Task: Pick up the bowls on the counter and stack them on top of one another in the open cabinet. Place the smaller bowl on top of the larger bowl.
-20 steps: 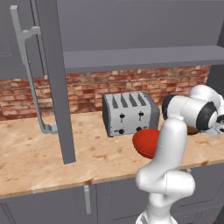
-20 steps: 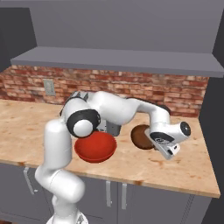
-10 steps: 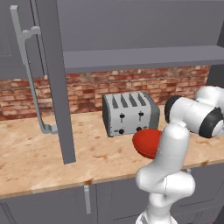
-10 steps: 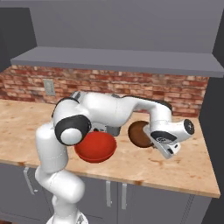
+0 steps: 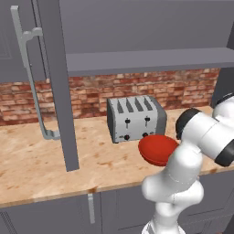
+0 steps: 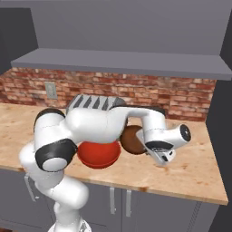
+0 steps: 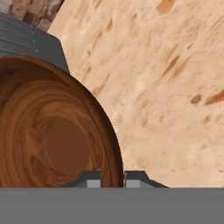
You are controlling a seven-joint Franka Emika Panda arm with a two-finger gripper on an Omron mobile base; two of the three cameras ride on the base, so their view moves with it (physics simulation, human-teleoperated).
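Two round bowls show here: a wide, glossy red bowl (image 6: 99, 154) resting on the tan wood-grain surface (image 6: 190, 174), and a smaller dark brown bowl (image 7: 52, 135) with swirling wood-look rings, its hollow bare. The claw (image 7: 113, 179) pinches the brown bowl's thin rim between its dark tips, holding it tilted just above the surface beside the red one. A boxy silver toaster (image 5: 135, 118) with four slots stands before the brick wall (image 5: 183, 89), under the grey cabinet's flat shelf (image 5: 146, 60).

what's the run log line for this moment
gripper: shut on brown bowl rim | bowl: lifted, tilted | red bowl: on counter | cabinet shelf: no bowls
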